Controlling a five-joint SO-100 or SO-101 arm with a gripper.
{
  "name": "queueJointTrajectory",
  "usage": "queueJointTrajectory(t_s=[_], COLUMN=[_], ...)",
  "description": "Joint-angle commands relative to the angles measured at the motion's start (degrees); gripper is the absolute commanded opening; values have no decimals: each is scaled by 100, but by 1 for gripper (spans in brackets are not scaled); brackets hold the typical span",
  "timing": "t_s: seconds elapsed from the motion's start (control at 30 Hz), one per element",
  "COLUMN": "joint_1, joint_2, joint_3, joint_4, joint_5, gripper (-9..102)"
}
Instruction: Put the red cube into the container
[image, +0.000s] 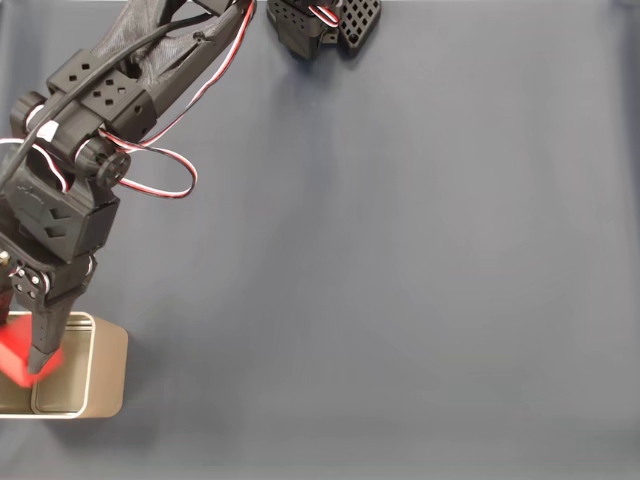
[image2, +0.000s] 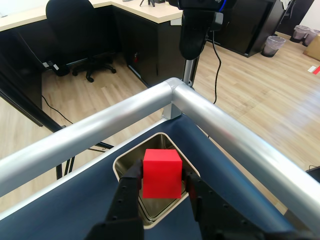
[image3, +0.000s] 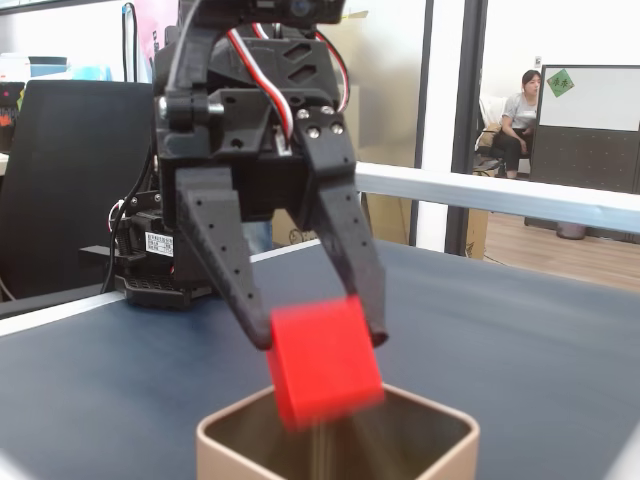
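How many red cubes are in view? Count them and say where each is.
1. The red cube sits between the fingers of the claw, directly above the open container. No others visible.

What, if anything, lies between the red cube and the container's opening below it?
Nothing: in a fixed view, the red cube in the gripper hangs just above the container.

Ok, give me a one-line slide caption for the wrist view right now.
Gripper holds the red cube between its fingers directly above the open container.

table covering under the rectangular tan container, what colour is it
Dark navy blue cloth, plain, clearest in a fixed view from above beside the tan container.
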Motion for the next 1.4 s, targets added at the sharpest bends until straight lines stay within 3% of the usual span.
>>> queueJointTrajectory(t_s=[0.0, 0.43, 1.0, 1.13, 1.37], joint_1=[-44, -53, 18, 9, -132], joint_2=[88, 123, 62, 62, 378], joint_3=[-246, -246, -343, -352, -97], joint_4=[-123, -88, -141, -123, -149], joint_5=[53, -44, 26, -70, -123], gripper=[23, 43, 44, 36, 8])
